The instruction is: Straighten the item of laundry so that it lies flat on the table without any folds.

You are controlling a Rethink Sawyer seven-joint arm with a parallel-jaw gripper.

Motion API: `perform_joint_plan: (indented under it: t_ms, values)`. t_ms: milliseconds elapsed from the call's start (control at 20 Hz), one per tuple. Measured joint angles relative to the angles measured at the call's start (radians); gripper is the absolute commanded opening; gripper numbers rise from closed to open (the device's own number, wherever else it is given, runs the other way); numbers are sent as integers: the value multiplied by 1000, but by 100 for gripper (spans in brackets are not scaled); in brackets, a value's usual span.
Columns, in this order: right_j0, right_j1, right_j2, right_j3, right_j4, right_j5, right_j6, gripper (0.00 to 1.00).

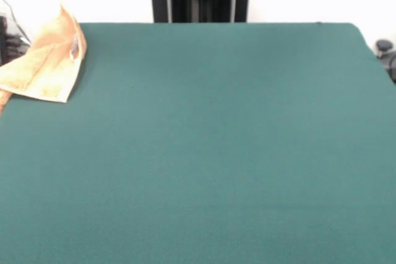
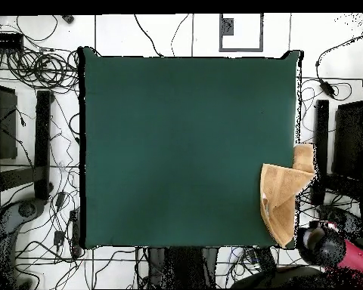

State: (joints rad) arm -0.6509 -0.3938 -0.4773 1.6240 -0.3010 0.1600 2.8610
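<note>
Towel (image 1: 44, 66) lies folded over table (image 1: 204, 153) edge; gripper state cannot be told.

Front and overhead, table (image 1: 216, 153) shared

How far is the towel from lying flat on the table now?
Nothing looks done yet. The towel lies folded at the edge of the table, with one part hanging past it. Nothing is in hand: the arm is off the table, though its gripper state cannot be told. All the spreading is left.
</note>
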Motion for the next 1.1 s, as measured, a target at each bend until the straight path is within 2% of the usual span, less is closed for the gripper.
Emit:
perform_joint_plan:
  t_ms: [150, 200, 400, 600, 1100]
  values:
    - [-4, -5, -6, -5, 0, 47, 0, 100]
    - [-10, -9, -17, -13, 0, 109, 0, 100]
    - [-24, -10, -29, -33, 0, 228, 0, 100]
    - [-26, -4, -37, -47, 0, 281, 0, 100]
    - [-26, 0, -38, -73, 0, 287, 0, 100]
